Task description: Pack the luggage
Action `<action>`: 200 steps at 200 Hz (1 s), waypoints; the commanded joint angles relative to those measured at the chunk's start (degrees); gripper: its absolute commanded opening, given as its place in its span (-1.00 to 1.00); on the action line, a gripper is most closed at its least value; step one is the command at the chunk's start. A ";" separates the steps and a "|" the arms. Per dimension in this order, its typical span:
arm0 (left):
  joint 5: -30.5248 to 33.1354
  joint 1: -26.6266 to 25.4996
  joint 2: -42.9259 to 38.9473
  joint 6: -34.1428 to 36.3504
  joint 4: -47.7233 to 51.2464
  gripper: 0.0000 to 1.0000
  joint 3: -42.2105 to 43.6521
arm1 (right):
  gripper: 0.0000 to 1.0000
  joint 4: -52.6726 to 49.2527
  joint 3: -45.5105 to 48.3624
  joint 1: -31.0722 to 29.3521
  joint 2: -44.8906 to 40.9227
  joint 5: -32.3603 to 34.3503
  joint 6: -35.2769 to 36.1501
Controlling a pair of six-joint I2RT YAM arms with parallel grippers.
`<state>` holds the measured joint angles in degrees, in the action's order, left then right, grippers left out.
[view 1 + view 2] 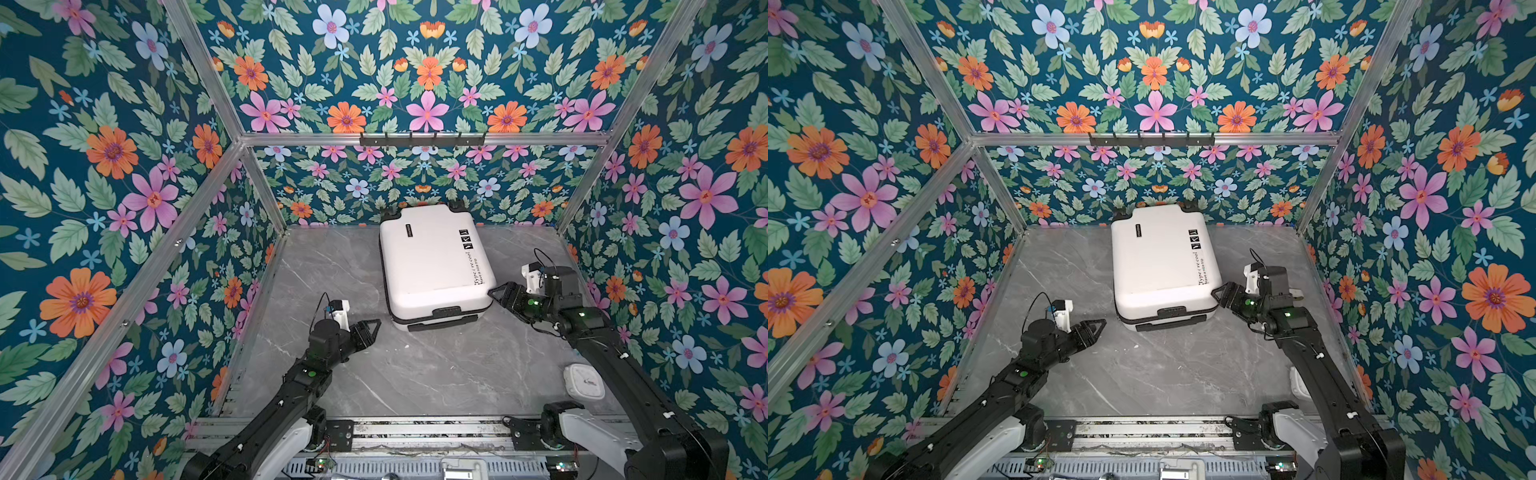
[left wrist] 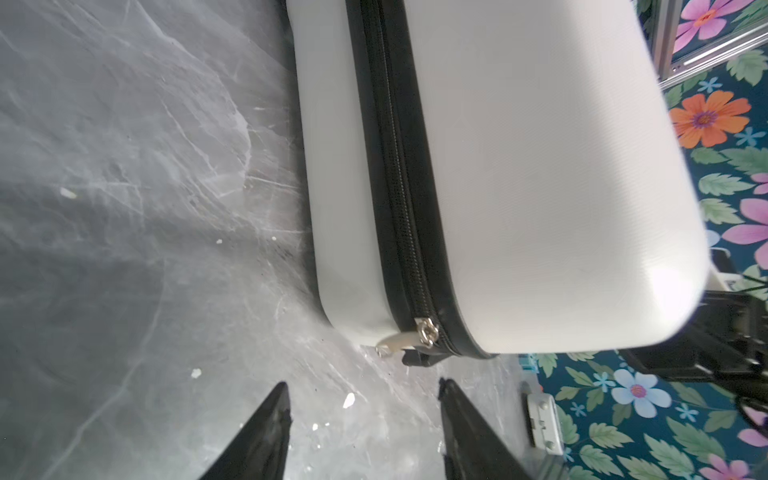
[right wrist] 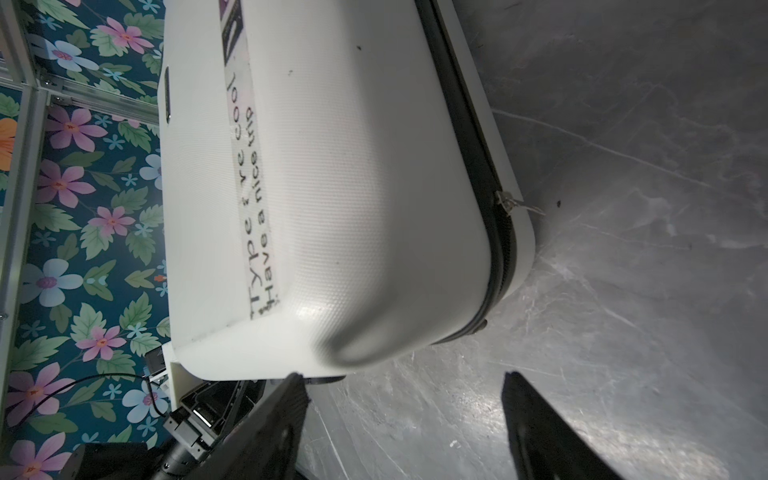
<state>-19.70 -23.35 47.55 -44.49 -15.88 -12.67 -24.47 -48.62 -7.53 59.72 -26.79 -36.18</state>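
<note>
Right hand [image 1: 496, 293], fingers apart and empty, sits just beside the closed luggage's [image 1: 432, 262] near right corner. Left hand [image 1: 376, 330], likewise apart, faces the zipper pull [image 2: 405, 343] from farther off.

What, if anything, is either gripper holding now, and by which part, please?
Nothing is held. The left gripper stands open short of the zipper pull on the luggage; the right gripper is open beside its corner.

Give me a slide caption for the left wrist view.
Open left end effector faces the zipper pull at a corner of the shut white suitcase on the grey table.
</note>
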 commanded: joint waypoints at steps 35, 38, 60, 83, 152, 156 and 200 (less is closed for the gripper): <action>-4.03 -0.09 10.05 14.19 -22.18 0.06 2.46 | 0.52 -4.45 -1.68 0.02 -1.23 3.18 4.31; -4.16 -0.14 10.34 14.52 -23.68 0.06 3.04 | 0.52 -4.66 -1.67 0.03 -1.34 3.37 4.50; -4.38 -0.45 11.46 17.77 -32.69 0.02 7.11 | 0.52 -5.36 -1.18 0.06 -1.90 4.09 5.25; -5.38 -1.60 11.61 21.63 -35.98 -0.04 8.88 | 0.52 -5.08 -0.48 0.06 -1.94 4.13 5.26; 4.09 -7.09 14.70 31.64 -34.37 -0.27 7.31 | 0.52 -0.92 1.11 0.01 0.39 1.76 2.97; 4.51 -7.22 15.16 31.96 -34.48 -0.27 7.31 | 0.52 -0.80 1.22 0.01 0.47 1.67 2.85; 7.65 -9.59 20.43 35.03 -35.88 -0.28 5.25 | 0.52 -0.46 2.03 0.10 0.17 1.59 2.43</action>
<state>-14.70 -31.97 66.11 -12.73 -48.51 -6.42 -26.50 -46.85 -7.44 60.16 -24.95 -33.06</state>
